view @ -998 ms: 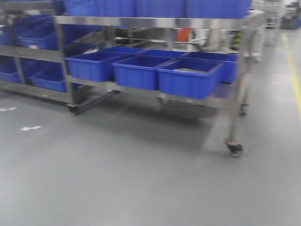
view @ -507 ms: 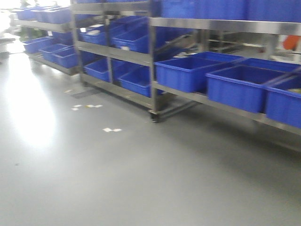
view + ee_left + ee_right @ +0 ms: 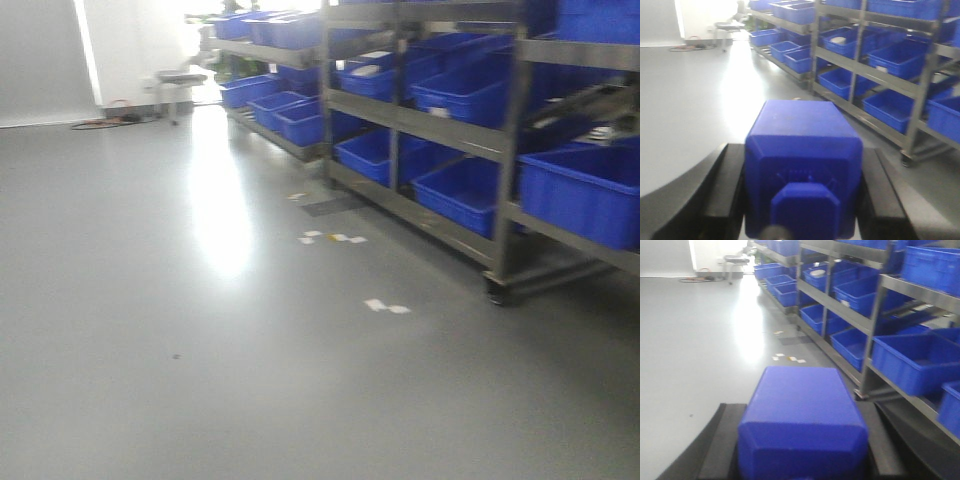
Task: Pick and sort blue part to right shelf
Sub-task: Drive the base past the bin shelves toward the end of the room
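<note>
A blue part (image 3: 802, 145) fills the left wrist view, lying lengthways with its narrow neck toward the camera. My left gripper (image 3: 802, 200) is shut on it, black fingers (image 3: 725, 190) pressed against both flat sides. A second blue part (image 3: 801, 415) lies the same way in the right wrist view, and my right gripper (image 3: 800, 450) is shut on it between black fingers (image 3: 727, 440). Both parts are carried above the grey floor. Neither gripper nor part shows in the front view.
Steel wheeled shelf racks (image 3: 505, 150) run along the right side, loaded with blue bins (image 3: 580, 195). A rack caster (image 3: 497, 292) stands on the floor. White tape marks (image 3: 386, 306) dot the grey floor. A stool (image 3: 180, 80) and cables stand by the far bright wall.
The front view has swung left: the nearby rack with three front bins has slid off to the right, and open floor, the far wall and further racks have come into sight.
</note>
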You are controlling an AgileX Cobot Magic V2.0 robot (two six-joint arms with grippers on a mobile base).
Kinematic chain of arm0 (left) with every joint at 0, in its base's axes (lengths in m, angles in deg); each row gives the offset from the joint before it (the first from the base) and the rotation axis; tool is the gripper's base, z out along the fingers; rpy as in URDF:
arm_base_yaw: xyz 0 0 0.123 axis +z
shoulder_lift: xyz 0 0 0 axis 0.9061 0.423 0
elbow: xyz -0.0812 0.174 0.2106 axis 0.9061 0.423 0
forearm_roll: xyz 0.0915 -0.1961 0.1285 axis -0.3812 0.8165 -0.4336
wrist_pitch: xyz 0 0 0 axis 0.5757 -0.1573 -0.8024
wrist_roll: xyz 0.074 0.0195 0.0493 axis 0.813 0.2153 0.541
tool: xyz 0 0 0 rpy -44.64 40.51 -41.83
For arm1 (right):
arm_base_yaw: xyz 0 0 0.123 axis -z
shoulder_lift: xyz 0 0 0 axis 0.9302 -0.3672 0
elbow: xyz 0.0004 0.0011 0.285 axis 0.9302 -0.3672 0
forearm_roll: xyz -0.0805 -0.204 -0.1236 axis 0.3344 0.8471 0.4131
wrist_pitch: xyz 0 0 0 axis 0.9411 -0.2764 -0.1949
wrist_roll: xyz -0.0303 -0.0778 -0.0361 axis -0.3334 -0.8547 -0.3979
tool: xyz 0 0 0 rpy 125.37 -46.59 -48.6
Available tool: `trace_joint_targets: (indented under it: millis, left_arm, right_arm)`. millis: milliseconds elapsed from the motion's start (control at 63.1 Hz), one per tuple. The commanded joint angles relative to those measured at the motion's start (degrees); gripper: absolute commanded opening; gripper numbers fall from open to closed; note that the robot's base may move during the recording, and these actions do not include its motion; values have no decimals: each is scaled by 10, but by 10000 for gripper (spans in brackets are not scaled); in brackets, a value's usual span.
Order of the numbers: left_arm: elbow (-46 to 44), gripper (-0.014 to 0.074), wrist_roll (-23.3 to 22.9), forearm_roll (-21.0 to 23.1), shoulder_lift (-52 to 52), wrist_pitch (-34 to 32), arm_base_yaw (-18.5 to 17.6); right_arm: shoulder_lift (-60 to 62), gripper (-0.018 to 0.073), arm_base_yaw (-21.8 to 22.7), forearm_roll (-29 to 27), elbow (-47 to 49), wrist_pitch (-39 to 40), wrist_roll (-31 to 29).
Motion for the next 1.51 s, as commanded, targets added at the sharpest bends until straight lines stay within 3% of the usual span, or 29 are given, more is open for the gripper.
trace_joint_targets:
  millis: [0, 1489]
  left_arm:
    - [-17, 407, 2, 9, 5, -52, 0]
    - [-17, 407, 2, 9, 5, -52, 0]
  right_arm:
    - [-4, 444, 3, 6, 18, 53, -5]
    - [-4, 444, 3, 6, 18, 53, -5]
